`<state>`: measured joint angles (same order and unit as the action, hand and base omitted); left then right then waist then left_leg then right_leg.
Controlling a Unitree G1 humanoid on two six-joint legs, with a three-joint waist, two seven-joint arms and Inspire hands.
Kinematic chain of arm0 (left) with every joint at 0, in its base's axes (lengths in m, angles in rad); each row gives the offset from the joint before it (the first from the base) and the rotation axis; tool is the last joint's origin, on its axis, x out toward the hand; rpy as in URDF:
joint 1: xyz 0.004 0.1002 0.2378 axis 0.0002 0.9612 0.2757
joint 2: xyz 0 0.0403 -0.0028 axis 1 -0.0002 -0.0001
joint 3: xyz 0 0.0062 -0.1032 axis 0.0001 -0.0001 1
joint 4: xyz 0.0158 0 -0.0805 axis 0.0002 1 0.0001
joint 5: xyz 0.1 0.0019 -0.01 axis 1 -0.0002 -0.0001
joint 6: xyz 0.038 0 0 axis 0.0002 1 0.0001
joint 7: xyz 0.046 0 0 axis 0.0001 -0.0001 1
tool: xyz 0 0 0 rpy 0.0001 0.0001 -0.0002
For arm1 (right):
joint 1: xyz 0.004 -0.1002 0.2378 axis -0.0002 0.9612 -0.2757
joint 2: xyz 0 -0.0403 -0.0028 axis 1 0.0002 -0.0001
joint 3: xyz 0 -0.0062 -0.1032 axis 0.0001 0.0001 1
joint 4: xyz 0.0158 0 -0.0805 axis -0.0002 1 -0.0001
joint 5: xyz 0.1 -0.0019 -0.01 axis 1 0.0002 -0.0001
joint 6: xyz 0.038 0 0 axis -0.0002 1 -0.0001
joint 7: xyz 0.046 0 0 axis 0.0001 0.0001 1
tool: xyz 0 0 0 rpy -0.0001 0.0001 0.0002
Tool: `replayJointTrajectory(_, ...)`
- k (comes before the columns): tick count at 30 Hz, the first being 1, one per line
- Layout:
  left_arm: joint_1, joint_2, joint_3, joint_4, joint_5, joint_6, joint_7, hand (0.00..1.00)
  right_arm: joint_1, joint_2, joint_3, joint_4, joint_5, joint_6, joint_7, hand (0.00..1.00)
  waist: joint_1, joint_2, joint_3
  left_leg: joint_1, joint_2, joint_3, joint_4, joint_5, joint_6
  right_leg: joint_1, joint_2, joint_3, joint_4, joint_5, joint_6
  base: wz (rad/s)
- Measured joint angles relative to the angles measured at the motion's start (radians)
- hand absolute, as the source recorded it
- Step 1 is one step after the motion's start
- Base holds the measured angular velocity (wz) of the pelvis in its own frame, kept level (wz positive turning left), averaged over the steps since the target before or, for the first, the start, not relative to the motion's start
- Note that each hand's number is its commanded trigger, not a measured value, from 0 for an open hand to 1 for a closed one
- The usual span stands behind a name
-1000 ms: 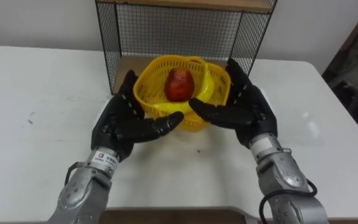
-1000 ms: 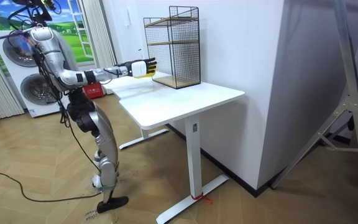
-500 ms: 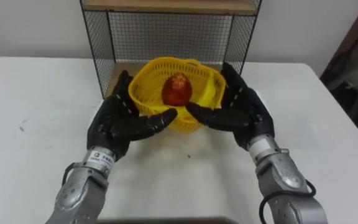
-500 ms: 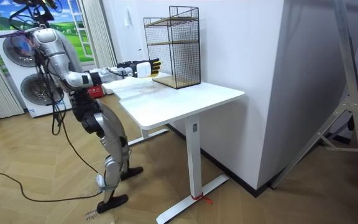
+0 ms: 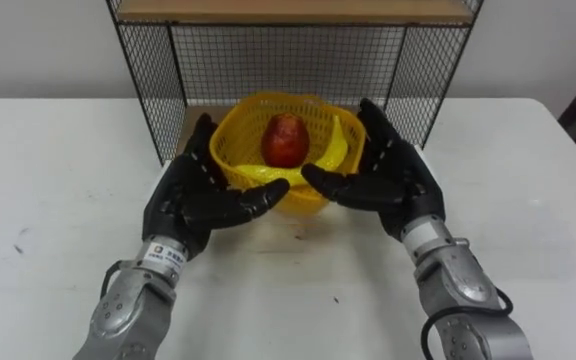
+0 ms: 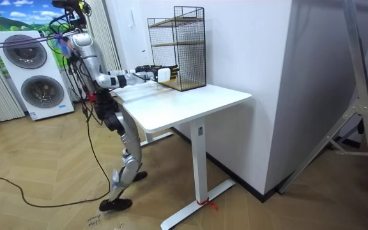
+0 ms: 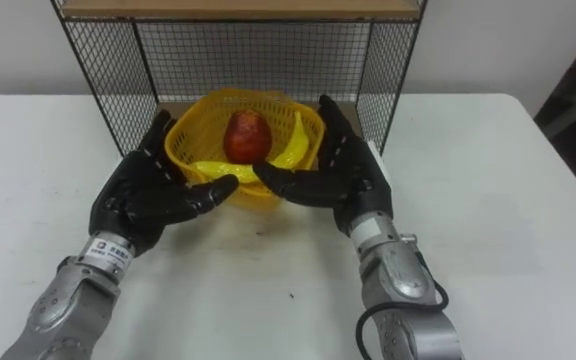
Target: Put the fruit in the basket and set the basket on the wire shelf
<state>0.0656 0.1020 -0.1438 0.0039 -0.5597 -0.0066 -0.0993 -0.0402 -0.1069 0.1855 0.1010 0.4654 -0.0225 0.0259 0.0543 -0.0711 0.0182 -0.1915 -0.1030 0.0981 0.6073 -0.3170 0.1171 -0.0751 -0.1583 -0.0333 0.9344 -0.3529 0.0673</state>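
A white table (image 6: pixel 190 102) is seen on a parquet floor (image 6: pixel 50 166). A washing machine (image 6: pixel 45 91) is spotted at the room view's left, a metal frame (image 6: pixel 363 102) at its right.

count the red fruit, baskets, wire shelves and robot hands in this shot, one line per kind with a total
red fruit: 1
yellow basket: 1
wire shelf: 1
robot hand: 2 (left robot hand, right robot hand)
total: 5
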Motion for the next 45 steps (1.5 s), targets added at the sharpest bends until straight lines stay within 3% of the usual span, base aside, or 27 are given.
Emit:
replayJointTrajectory(1,-0.003,0.0,-0.003,-0.004,0.0,-0.001,0.001,0.0,0.0,-0.003,-0.002,0.0,-0.007,-0.001,-0.001,0.0,-0.002,0.008,0.0033,0.022,0.004,-0.012,-0.017,-0.002,0.003,-0.028,0.008,-0.001,0.047,0.049,-0.001,0.05)
replayJointTrajectory(2,-0.005,0.002,-0.004,-0.005,0.0,-0.002,0.003,0.0,-0.001,-0.006,-0.003,0.0,-0.01,-0.003,-0.001,0.0,-0.003,0.011,0.0039,0.032,0.005,-0.022,-0.029,-0.002,0.003,-0.04,0.016,-0.002,0.048,0.046,-0.001,0.12)
replayJointTrajectory(4,-0.041,0.003,0.001,-0.005,0.004,-0.006,0.016,0.0,-0.028,-0.001,-0.012,0.0,-0.004,-0.01,-0.001,0.0,-0.021,0.031,0.0234,0.04,0.025,-0.044,-0.043,0.003,0.004,-0.1,0.066,-0.023,-0.081,-0.026,-0.025,0.25)
replayJointTrajectory(5,-0.048,0.004,0.001,-0.004,0.004,-0.007,0.017,0.0,-0.032,-0.003,-0.012,0.0,-0.004,-0.012,-0.001,0.0,-0.022,0.032,0.0243,0.04,0.025,-0.045,-0.045,0.005,0.004,-0.113,0.073,-0.026,-0.138,-0.028,-0.028,0.17)
replayJointTrajectory(6,-0.057,0.003,0.001,-0.004,0.004,-0.008,0.021,0.0,-0.04,-0.004,-0.012,0.0,-0.009,-0.012,-0.001,0.0,-0.023,0.032,0.0239,0.044,0.019,-0.042,-0.045,0.005,0.004,-0.126,0.078,-0.033,-0.257,-0.02,-0.034,0.13)
replayJointTrajectory(7,-0.06,-0.003,0.003,-0.001,0.005,-0.007,0.025,0.0,-0.042,-0.006,-0.013,0.002,-0.021,-0.012,-0.002,0.0,-0.035,0.037,0.0212,0.051,0.014,-0.049,-0.047,0.005,0.004,-0.13,0.085,-0.029,-0.302,0.047,-0.06,0.11)
replayJointTrajectory(9,-0.061,-0.007,0.004,-0.001,0.005,-0.008,0.028,0.0,-0.041,-0.006,-0.013,0.003,-0.028,-0.011,-0.002,0.0,-0.037,0.051,0.0131,0.069,0.026,-0.054,-0.085,0.018,-0.008,-0.096,0.104,-0.032,-0.366,0.075,-0.069,-0.02)
replayJointTrajectory(11,-0.061,-0.007,0.003,0.001,0.006,-0.008,0.029,0.0,-0.041,-0.013,-0.014,0.003,-0.016,-0.011,-0.002,0.0,-0.037,0.046,0.0099,0.101,0.035,-0.055,-0.128,0.035,-0.016,-0.068,0.117,-0.03,-0.419,0.1,-0.071,-0.12)
replayJointTrajectory(13,-0.061,-0.011,0.003,0.003,0.018,-0.008,0.029,0.0,-0.041,-0.013,-0.015,0.003,-0.013,-0.011,-0.001,0.0,-0.041,0.035,-0.0004,0.124,0.049,-0.055,-0.165,0.051,-0.026,-0.039,0.134,-0.031,-0.477,0.13,-0.076,-0.13)
replayJointTrajectory(16,-0.062,-0.015,0.002,0.003,0.036,-0.008,0.03,0.0,-0.041,-0.012,-0.016,0.003,-0.013,-0.011,-0.001,0.0,-0.047,0.03,-0.0057,0.136,0.065,-0.056,-0.188,0.063,-0.034,-0.008,0.147,-0.045,-0.538,0.162,-0.084,-0.04)
replayJointTrajectory(21,-0.087,-0.018,0.004,0.031,0.05,-0.004,0.031,0.0,-0.042,-0.001,-0.017,0.003,0.001,-0.01,-0.002,0.0,-0.049,0.035,-0.0024,0.152,0.075,-0.053,-0.219,0.08,-0.04,0.02,0.161,-0.045,-0.594,0.196,-0.094,-0.04)
replayJointTrajectory(30,-0.181,-0.019,-0.004,0.218,0.033,0.013,0.031,0.0,-0.094,-0.002,-0.017,0.084,0.009,0.0,-0.014,0.0,-0.049,0.051,0.0098,0.176,0.075,-0.048,-0.248,0.094,-0.043,0.04,0.164,-0.035,-0.611,0.205,-0.097,-0.01)
replayJointTrajectory(34,-0.185,-0.02,-0.021,0.268,-0.028,0.031,0.05,0.0,-0.094,0.003,-0.009,0.144,0.009,0.015,-0.026,0.0,-0.048,0.058,0.0141,0.185,0.076,-0.053,-0.249,0.095,-0.044,0.055,0.163,-0.043,-0.622,0.209,-0.097,0.02)
replayJointTrajectory(42,-0.192,-0.033,-0.018,0.332,-0.039,0.071,0.062,0.0,-0.109,0.018,-0.01,0.171,0.013,0.068,-0.057,0.0,-0.044,0.059,0.0136,0.189,0.075,-0.055,-0.265,0.104,-0.043,0.061,0.161,-0.049,-0.637,0.217,-0.099,0.01)
replayJointTrajectory(45,-0.231,-0.034,-0.015,0.374,-0.04,0.089,0.07,0.0,-0.157,0.019,-0.01,0.244,0.046,0.07,-0.059,0.0,-0.041,0.059,0.0137,0.213,0.073,-0.058,-0.284,0.114,-0.044,0.085,0.161,-0.052,-0.656,0.224,-0.098,0.02)
